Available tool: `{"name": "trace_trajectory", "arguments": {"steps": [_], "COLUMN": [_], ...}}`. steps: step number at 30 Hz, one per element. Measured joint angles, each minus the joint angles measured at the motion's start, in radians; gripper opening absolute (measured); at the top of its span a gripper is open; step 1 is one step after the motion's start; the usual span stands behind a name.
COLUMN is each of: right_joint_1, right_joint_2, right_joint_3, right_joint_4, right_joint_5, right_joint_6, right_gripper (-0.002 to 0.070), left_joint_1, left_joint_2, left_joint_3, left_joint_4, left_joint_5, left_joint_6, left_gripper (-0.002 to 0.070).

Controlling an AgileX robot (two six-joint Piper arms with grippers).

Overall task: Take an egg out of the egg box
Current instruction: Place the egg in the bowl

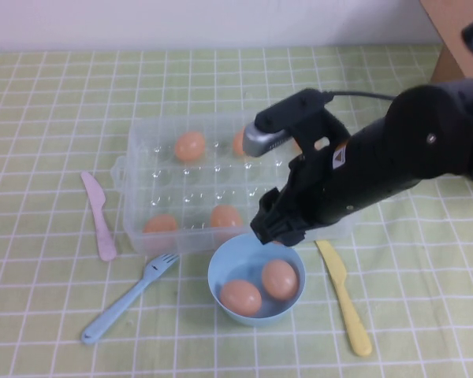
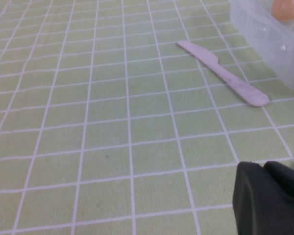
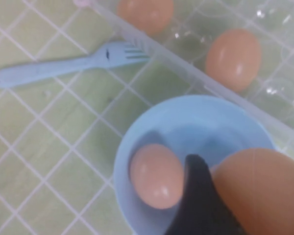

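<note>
Nearest to the camera stands a round light-blue bowl (image 1: 217, 290) with two eggs lying inside it, side by side. Just behind it, touching or almost touching its rim, is the egg box (image 1: 138, 206), a clear plastic tray. Five eggs show in its wells: two in the front row and three in the far row, one of them mostly hidden by the arm.

From the right side the right arm reaches across the box and tilts down, so the right gripper (image 1: 274, 228) hangs over the far rim of the bowl. In the right wrist view its dark finger (image 3: 200, 196) presses against the egg (image 3: 259, 191), which it grasps directly above the bowl, close to the loose egg below.

Off to the left, the left gripper (image 2: 269, 198) hovers low over the checked cloth, near a pink knife (image 2: 224, 73); it is clenched.
</note>
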Motion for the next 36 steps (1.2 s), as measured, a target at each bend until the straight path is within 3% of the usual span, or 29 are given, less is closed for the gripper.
{"name": "trace_trajectory", "arguments": {"steps": [13, 22, 32, 36], "right_joint_1": [0.000, 0.000, 0.000, 0.000], "right_joint_2": [0.113, 0.167, 0.201, 0.201], "right_joint_3": [0.026, 0.026, 0.026, 0.026], "right_joint_4": [0.055, 0.141, 0.385, 0.449], "right_joint_5": [-0.182, -0.165, -0.128, -0.111], "right_joint_6": [0.000, 0.000, -0.262, -0.293], "right_gripper": [0.0370, 0.0370, 0.0372, 0.0459], "left_joint_1": [0.000, 0.000, 0.000, 0.000], "left_joint_2": [0.000, 0.000, 0.000, 0.000], "left_joint_3": [0.000, 0.000, 0.000, 0.000], "left_joint_4": [0.000, 0.000, 0.000, 0.000], "left_joint_5": [0.000, 0.000, 0.000, 0.000], "left_joint_6": [0.000, 0.000, 0.000, 0.000], "left_gripper": [-0.0004, -0.0004, -0.0005, -0.0005]}}
